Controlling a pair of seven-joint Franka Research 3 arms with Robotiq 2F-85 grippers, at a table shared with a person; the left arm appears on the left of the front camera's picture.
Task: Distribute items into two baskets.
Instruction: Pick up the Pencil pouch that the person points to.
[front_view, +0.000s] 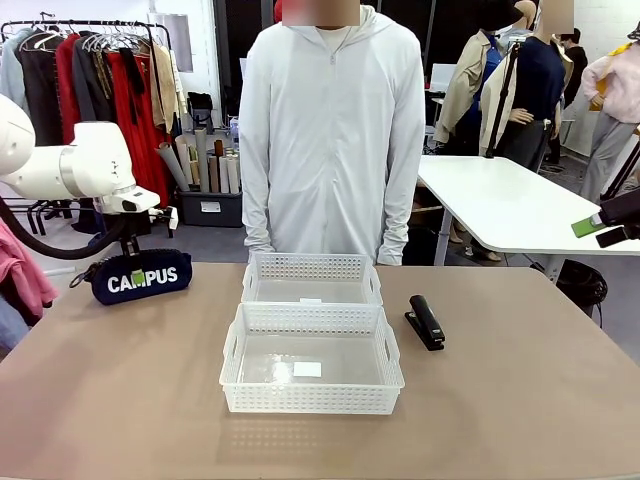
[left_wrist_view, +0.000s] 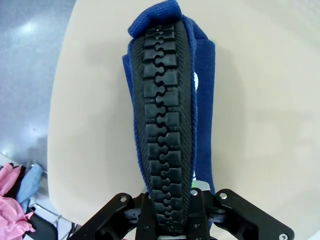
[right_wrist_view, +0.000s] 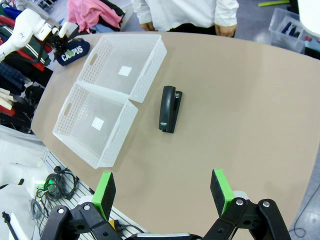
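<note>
Navy pouch (front_view: 140, 278) at the desk's (front_view: 520, 400) far-left corner, left pincer (front_view: 132, 258) clenched on its zip ridge. Right pincer (right_wrist_view: 165, 192) released above the desk. Stapler (front_view: 425, 321) lies just right of the baskets (front_view: 310, 398).

pouch (front_view: 141, 277) navy, white CAMPUS lettering, chunky black zip (left_wrist_view: 162, 125). near basket (front_view: 312, 400) + far basket (front_view: 310, 266) both white, lattice-hole sides. stapler (front_view: 425, 321) plain black. table (front_view: 520, 400) beige-tan. right tool (right_wrist_view: 163, 189) black, bright green pads (right_wrist_view: 104, 192). person's hoodie (front_view: 330, 150) pale grey-white.
</note>
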